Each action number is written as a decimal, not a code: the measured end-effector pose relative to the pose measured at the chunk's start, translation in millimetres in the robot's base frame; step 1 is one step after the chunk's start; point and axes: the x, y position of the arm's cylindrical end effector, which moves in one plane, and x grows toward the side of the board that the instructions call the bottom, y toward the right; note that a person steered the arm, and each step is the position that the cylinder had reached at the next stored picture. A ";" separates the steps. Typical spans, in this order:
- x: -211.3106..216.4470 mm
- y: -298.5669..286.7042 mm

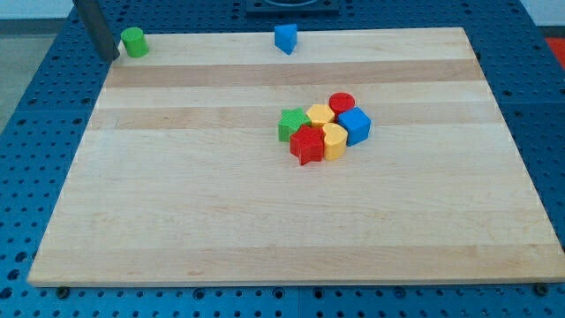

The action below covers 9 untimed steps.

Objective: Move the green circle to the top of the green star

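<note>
The green circle stands at the board's top left corner. The green star sits near the board's middle, at the left of a tight cluster. My tip is just left of the green circle, at the board's top left edge, very close to the block. The dark rod rises from it to the view's top left.
The cluster holds a red star, a yellow hexagon, a yellow heart, a red circle and a blue cube. A blue triangle sits at the top edge of the wooden board.
</note>
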 end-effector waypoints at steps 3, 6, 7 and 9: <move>-45.2 2.9; -23.7 76.7; -17.9 69.3; -12.5 47.5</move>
